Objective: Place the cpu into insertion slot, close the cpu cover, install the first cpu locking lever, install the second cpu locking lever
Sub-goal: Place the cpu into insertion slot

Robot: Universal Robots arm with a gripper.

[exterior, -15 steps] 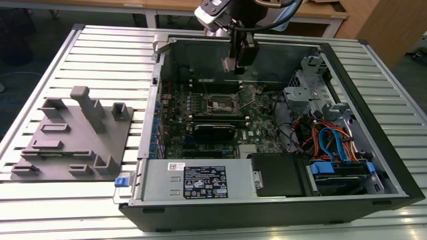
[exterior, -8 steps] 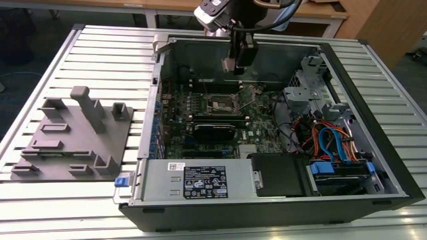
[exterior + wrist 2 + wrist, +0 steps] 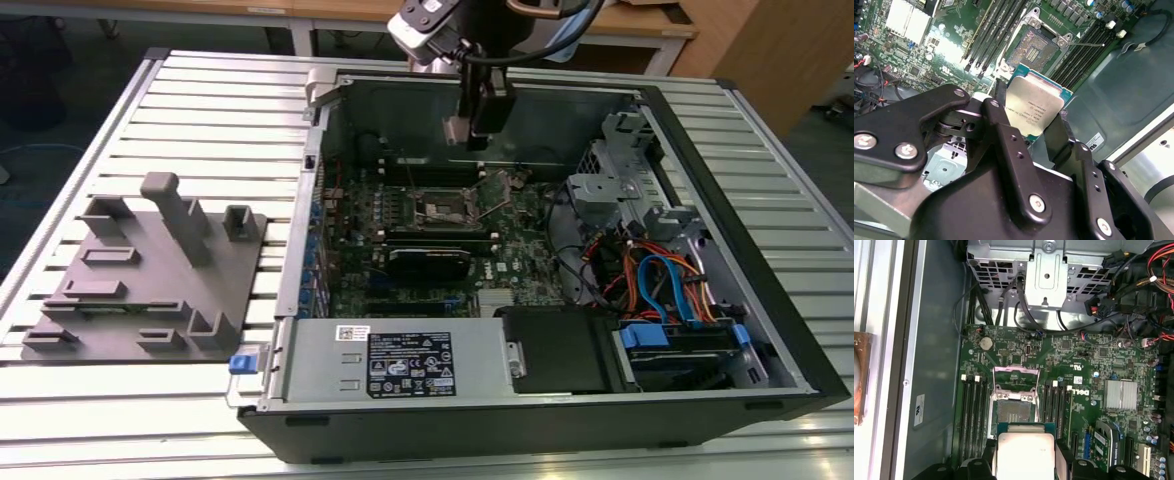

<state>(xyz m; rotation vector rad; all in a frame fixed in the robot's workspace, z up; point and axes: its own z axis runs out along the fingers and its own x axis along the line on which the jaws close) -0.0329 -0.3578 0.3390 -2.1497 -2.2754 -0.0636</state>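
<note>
The exterior view looks steeply down from well back at the whole open computer case (image 3: 534, 430) on the slatted surface (image 3: 200, 110), insertion slot (image 3: 441, 208) near mid-frame. Both wrist views hang close above that slot, facing down past the gripper (image 3: 1031, 117); all three share the slot

The arm stands nearly vertical, wrist down, with the gripper (image 3: 470, 135) hanging above the insertion slot (image 3: 441, 208) and well clear of it. Its two black fingers (image 3: 1004, 135) are clamped on opposite edges of the cpu (image 3: 1035, 102). In both wrist views the held chip overlaps the insertion slot's nearer rim.
</note>
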